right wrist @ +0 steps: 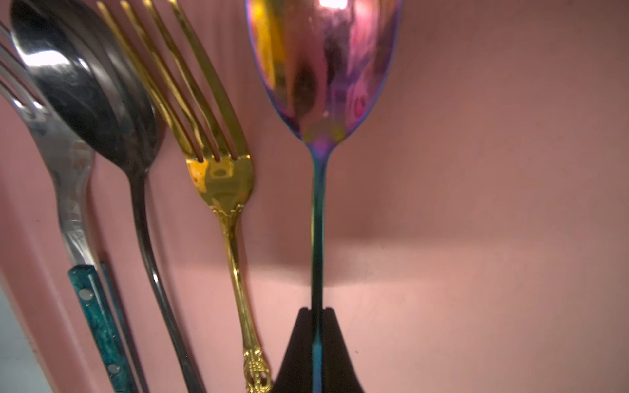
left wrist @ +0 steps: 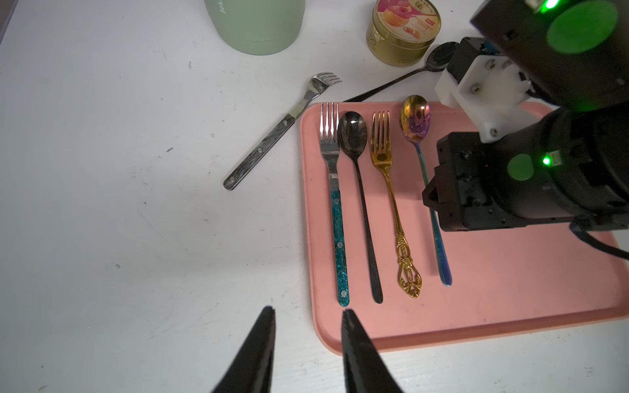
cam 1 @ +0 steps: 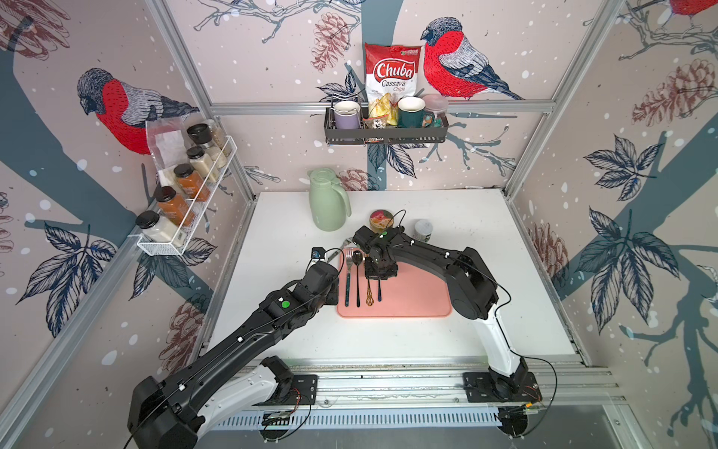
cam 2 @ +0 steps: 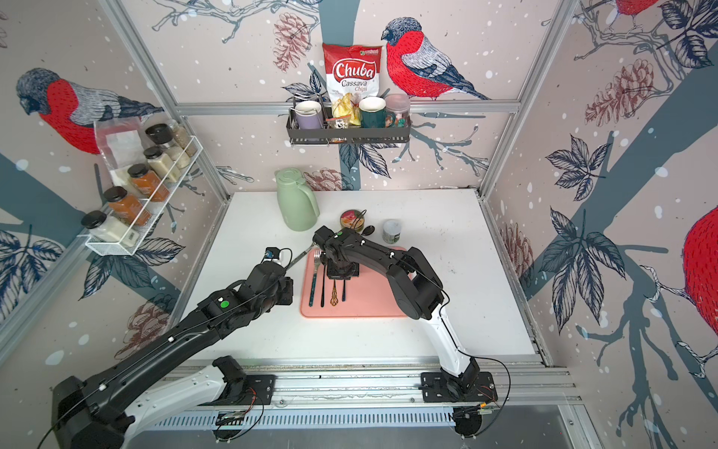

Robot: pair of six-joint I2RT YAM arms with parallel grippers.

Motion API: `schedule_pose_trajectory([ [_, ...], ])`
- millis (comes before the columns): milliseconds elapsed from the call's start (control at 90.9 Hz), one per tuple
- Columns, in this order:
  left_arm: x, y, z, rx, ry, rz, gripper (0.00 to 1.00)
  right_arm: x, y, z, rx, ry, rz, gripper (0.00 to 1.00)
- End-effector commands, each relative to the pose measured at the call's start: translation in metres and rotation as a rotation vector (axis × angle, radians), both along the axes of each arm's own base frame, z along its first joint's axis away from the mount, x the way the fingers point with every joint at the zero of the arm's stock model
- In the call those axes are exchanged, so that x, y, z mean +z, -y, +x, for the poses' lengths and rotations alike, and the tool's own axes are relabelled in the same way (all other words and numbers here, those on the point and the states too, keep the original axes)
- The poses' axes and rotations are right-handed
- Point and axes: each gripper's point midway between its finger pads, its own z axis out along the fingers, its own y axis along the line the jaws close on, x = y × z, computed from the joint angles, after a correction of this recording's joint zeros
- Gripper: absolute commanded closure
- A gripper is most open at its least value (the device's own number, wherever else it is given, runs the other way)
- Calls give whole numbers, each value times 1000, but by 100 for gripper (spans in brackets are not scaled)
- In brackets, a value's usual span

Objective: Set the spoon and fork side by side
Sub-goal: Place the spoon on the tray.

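Spoon (right wrist: 323, 68) with a rainbow sheen on a pink tray (left wrist: 510, 289), just beside a gold fork (right wrist: 218, 177), bowl and tines pointing the same way. My right pincer (right wrist: 317, 311) is clamped on the spoon's thin handle. My left pincer (left wrist: 308, 314) hangs partly open and empty at the tray's edge, near the end of a teal-handled fork (left wrist: 340, 238).

A test booth made up like a kitchen is shown. Walls papered with birds (cam 1: 454, 62) are held by metal bars (cam 1: 382, 105). Spice jars (cam 1: 171, 204) are kept in a wire rack (cam 1: 163, 247), mugs (cam 1: 347, 114) and a chip bag (cam 1: 391, 74) on a shelf (cam 1: 384, 135). A fork (left wrist: 381, 143) and spoon (left wrist: 414, 115) are seen on a pink tray (left wrist: 510, 289). Two robot arms (cam 1: 233, 342) are fixed to a rail (cam 1: 388, 383) at the white table (cam 1: 516, 233).
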Motion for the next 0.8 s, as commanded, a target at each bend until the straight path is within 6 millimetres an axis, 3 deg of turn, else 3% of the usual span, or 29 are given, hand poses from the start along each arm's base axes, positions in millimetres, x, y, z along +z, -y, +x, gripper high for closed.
schedule_pose_trajectory([
  [0,3,0,2,5,10,-7,65,-2,0,-4,-10,-5,-6,90],
  [792,4,-1,1,6,13,-10,65,-15,-4,-14,3,-26,-22,91],
])
